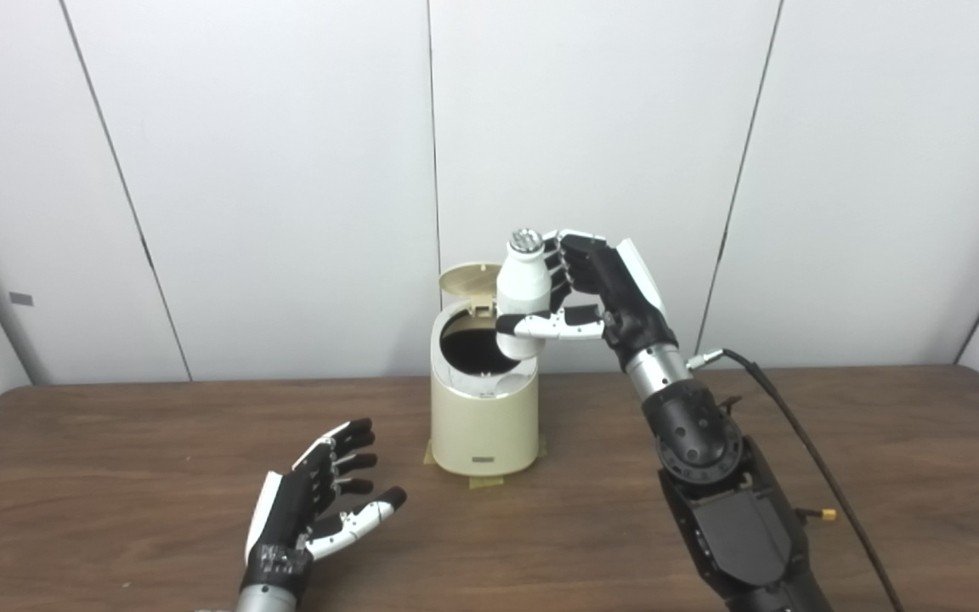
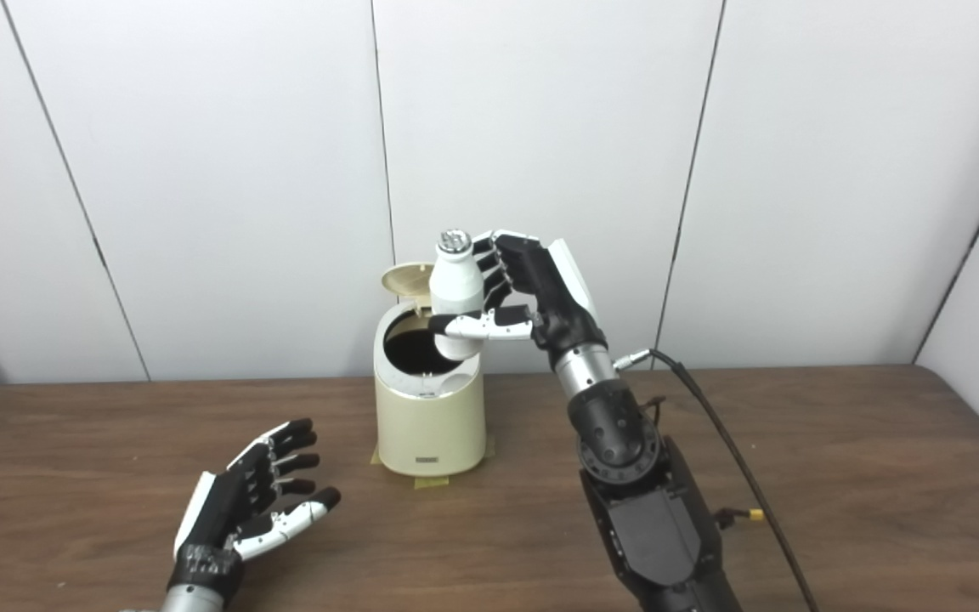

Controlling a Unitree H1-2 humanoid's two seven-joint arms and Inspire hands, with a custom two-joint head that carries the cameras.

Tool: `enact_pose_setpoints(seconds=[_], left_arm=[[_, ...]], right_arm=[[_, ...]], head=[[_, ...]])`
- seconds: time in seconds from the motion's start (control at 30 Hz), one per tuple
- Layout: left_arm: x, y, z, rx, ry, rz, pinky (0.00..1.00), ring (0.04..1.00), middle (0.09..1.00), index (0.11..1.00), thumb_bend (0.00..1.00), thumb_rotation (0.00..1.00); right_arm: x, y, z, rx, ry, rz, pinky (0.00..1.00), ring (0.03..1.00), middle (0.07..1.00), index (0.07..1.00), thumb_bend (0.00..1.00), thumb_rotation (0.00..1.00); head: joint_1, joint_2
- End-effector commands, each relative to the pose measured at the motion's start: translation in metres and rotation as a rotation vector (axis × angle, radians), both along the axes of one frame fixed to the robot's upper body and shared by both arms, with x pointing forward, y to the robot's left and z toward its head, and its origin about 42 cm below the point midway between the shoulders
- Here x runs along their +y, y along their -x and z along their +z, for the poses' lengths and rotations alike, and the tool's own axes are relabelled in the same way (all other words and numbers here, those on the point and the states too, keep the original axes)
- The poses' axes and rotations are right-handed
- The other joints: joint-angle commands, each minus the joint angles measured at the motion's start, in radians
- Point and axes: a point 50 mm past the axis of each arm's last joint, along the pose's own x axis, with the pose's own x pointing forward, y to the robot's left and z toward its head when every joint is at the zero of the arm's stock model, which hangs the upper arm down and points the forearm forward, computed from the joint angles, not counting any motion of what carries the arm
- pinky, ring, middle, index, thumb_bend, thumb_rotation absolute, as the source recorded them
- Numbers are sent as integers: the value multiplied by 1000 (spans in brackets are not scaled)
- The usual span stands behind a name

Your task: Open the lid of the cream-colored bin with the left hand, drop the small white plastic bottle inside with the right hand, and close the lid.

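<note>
The cream-colored bin [image 1: 484, 425] stands at the middle of the table with its lid [image 1: 468, 279] flipped up at the back and its dark mouth [image 1: 477, 344] showing. My right hand [image 1: 593, 293] is shut on the small white plastic bottle [image 1: 523, 293], which it holds upright with its silver cap on top, just above the right rim of the bin's mouth. My left hand [image 1: 319, 506] hovers low over the table to the front left of the bin, open, fingers spread, holding nothing.
The bin is taped to the brown wooden table [image 1: 116, 476] at its base. A black cable [image 1: 812, 459] runs from my right wrist down across the table's right side. White wall panels stand close behind the bin.
</note>
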Motion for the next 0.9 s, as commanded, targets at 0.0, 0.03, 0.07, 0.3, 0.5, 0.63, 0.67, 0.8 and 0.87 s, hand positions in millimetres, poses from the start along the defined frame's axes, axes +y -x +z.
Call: enact_pose_setpoints(seconds=[0.0, 0.03, 0.07, 0.3, 0.5, 0.63, 0.67, 0.8, 0.87], left_arm=[[-6, -11, 23, -91, 5, -5, 668, 775, 820, 839, 703, 79], [-6, -11, 23, -92, 7, -5, 672, 774, 818, 839, 700, 75], [-6, -11, 23, -92, 9, -5, 674, 774, 817, 840, 699, 70], [-9, -13, 24, -94, 18, -8, 680, 778, 814, 837, 700, 67], [-12, -12, 25, -96, 18, -8, 669, 773, 814, 834, 703, 83], [-14, -11, 26, -98, 17, -5, 674, 778, 817, 835, 702, 81], [-14, -11, 26, -99, 20, -5, 674, 778, 817, 835, 701, 80], [-15, -10, 27, -100, 27, -5, 676, 782, 817, 836, 701, 79], [-15, -10, 27, -101, 29, -5, 678, 781, 815, 835, 703, 81]], right_arm=[[10, -6, 33, -80, -23, 13, 322, 382, 488, 554, 491, 0], [13, -7, 33, -77, -25, 17, 315, 387, 489, 553, 491, 0], [16, -7, 33, -72, -26, 23, 312, 390, 490, 553, 491, 0], [30, -13, 31, -92, 3, 52, 318, 397, 497, 544, 493, 0], [37, -19, 29, -85, 7, 73, 353, 398, 493, 533, 496, 0], [39, -23, 29, -87, 18, 70, 309, 405, 497, 545, 492, 0], [40, -25, 29, -86, 23, 69, 306, 406, 497, 546, 492, 0], [40, -32, 30, -86, 34, 64, 307, 403, 493, 544, 492, 0], [40, -34, 31, -89, 42, 55, 306, 404, 495, 545, 492, 0]], head=[[2, -2], [1, -1], [3, -2], [15, 1], [26, 7], [31, 9], [33, 10], [36, 13], [38, 15]])
